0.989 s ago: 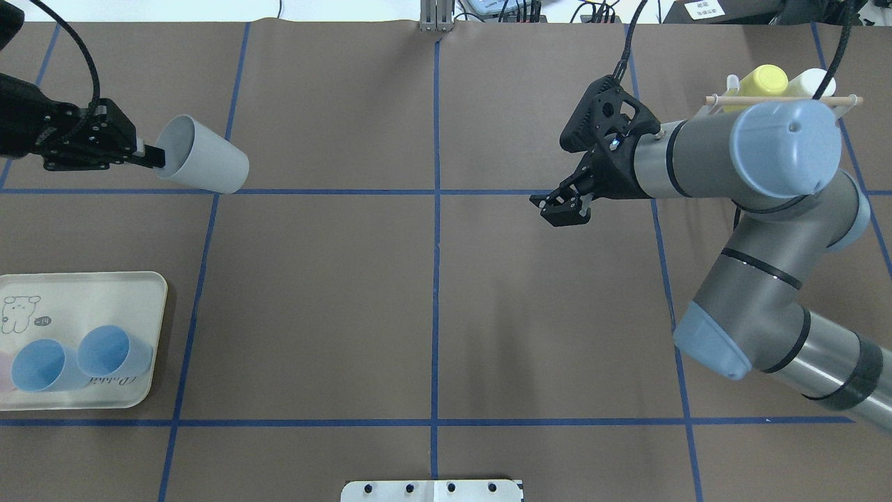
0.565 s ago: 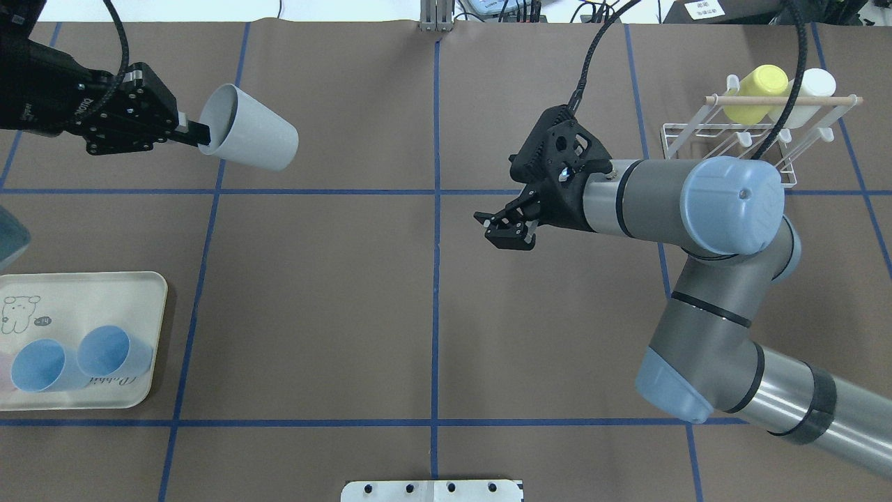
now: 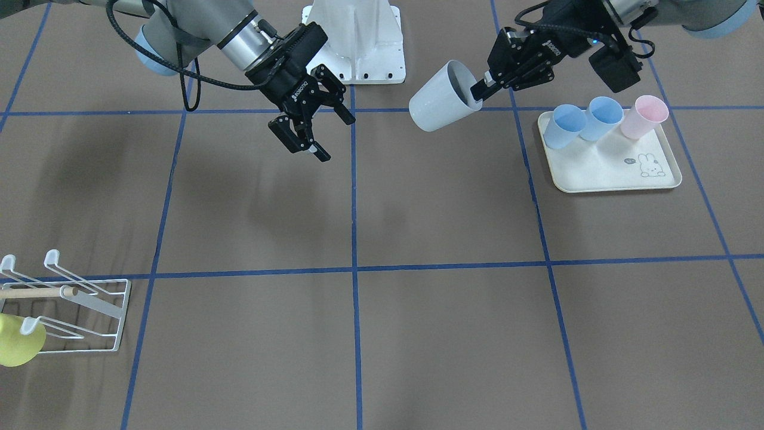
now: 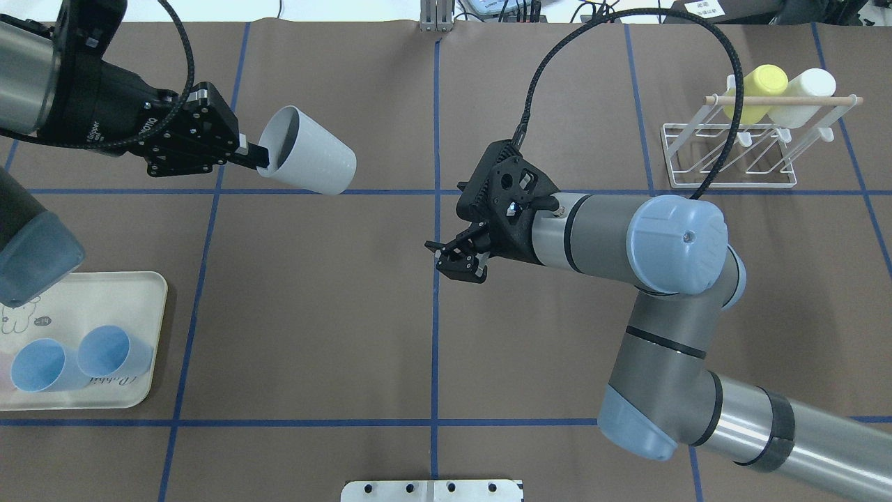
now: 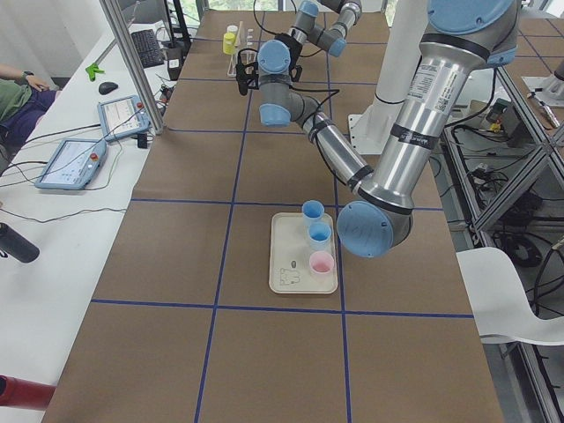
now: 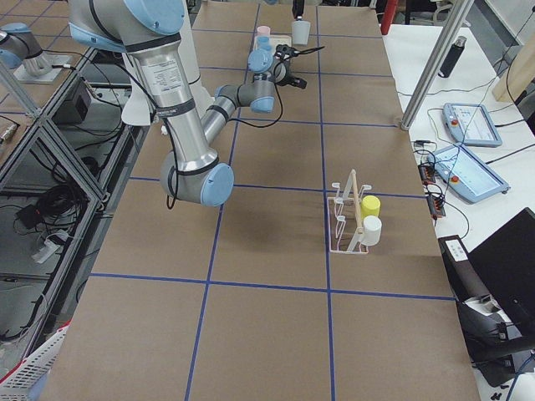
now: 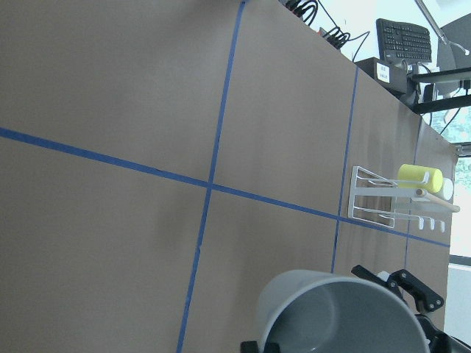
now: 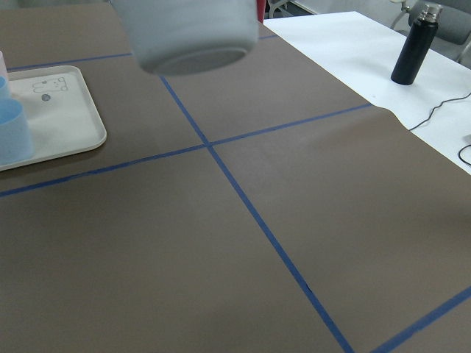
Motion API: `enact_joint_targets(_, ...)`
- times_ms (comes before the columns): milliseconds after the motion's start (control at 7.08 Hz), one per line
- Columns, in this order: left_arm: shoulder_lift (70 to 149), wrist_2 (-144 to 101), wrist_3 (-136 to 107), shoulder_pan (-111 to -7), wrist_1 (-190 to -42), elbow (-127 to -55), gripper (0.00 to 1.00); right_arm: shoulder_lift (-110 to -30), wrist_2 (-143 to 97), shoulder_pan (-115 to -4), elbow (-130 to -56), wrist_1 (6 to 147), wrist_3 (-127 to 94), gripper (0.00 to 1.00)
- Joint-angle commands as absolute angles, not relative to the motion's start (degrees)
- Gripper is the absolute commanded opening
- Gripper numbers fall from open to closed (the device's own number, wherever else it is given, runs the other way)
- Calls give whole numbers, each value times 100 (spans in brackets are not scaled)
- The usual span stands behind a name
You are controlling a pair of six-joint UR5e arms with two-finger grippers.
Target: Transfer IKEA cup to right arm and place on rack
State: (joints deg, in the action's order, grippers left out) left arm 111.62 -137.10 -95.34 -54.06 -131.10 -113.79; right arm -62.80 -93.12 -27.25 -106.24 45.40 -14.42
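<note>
Aloft, cup (image 4: pixel 311 161) rim between left jaws, right jaws spread

The table (image 4: pixel 313 314) is covered with brown paper, and blue tape lines (image 4: pixel 435 328) divide it into big squares. A cream tray (image 4: pixel 90 296) with a rabbit drawing lies flat near the edge on the robot's left side. The white wire rack (image 4: pixel 732 185) stands at the far corner on the robot's right, well apart from the tray. A white base (image 3: pixel 355 42) is at the robot's edge, and a small metal plate (image 4: pixel 432 490) is at the far edge.
</note>
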Motion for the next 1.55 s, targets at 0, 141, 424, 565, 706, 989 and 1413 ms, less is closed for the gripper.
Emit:
enact_joint_targets(0,11250,-13702,-9536,-5239,-13096,-11347,0,-6267,-8984,-2453,-10538,4054,-1319,95)
enact_joint_targets(141,11285,-13519,-9519,-5082,-13087,-11338,0,-6258,-8948,-2400,-10538,3826,-1266,94)
enact_joint_targets(424,11329,-13333,-9501,-4791,-13087,-11355,0,-6267,-8947,-2391,-10477,3438,-1257,89)
enact_joint_targets(565,11364,-13333,-9501,-4738,-13087,-11347,0,-6267,-8834,-2365,-10372,3176,-1231,89)
enact_joint_targets(706,11408,-13333,-9501,-4694,-13087,-11347,0,-6267,-8772,-2347,-10223,2877,-1213,89)
enact_joint_targets(989,11417,-13333,-9492,-4650,-13087,-11347,0,-6249,-8719,-2329,-10143,2672,-1213,90)
enact_joint_targets(1413,11443,-13324,-9483,-4553,-13087,-11338,0,-6205,-8517,-2259,-10151,2672,-1213,99)
